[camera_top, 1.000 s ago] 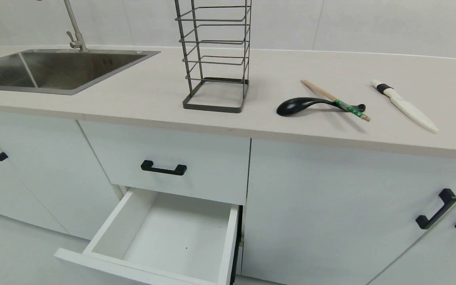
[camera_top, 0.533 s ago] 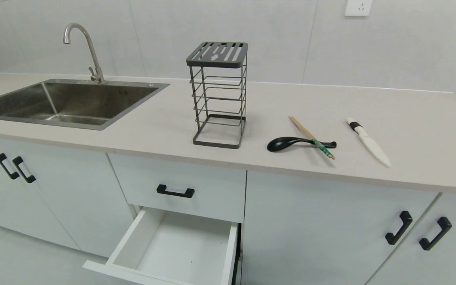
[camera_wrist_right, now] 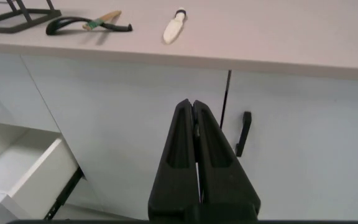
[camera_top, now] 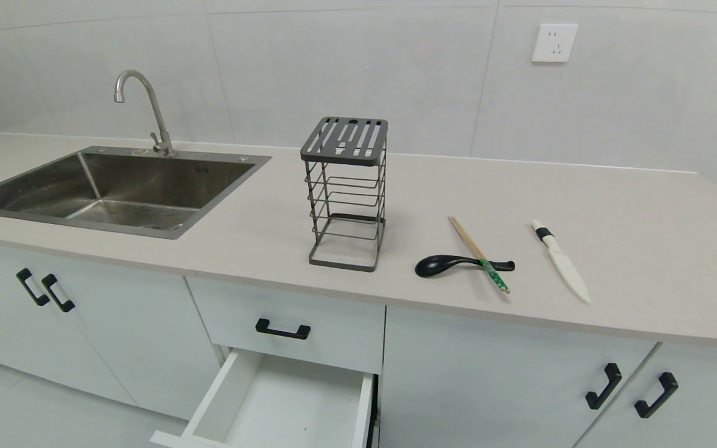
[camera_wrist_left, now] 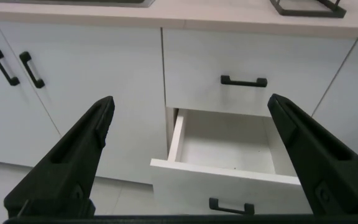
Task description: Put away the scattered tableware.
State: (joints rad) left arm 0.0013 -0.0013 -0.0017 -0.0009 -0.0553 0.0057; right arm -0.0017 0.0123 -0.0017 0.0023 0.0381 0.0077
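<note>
On the counter (camera_top: 645, 249) lie a black spoon (camera_top: 452, 265), a pair of wooden chopsticks (camera_top: 478, 262) crossing its handle, and a white knife (camera_top: 561, 261) to their right. A dark wire rack (camera_top: 346, 193) stands left of them. Below, the lower drawer (camera_top: 358, 404) is pulled out and holds nothing. My left gripper (camera_wrist_left: 191, 102) is open, low in front of that drawer (camera_wrist_left: 229, 186). Shut, my right gripper (camera_wrist_right: 193, 106) hangs before the cabinet door under the counter edge, below the knife (camera_wrist_right: 174, 28), spoon (camera_wrist_right: 67, 25) and chopsticks (camera_wrist_right: 107, 18).
A steel sink (camera_top: 22, 199) with a faucet (camera_top: 147, 106) is set into the counter at the left. Black handles sit on the shut upper drawer (camera_top: 282, 330) and the cabinet doors (camera_top: 604, 386). A wall socket (camera_top: 556, 42) is behind.
The head camera has drawn back and tilted up, so the whole scene sits lower and smaller. The tableware, rack and drawer have not moved.
</note>
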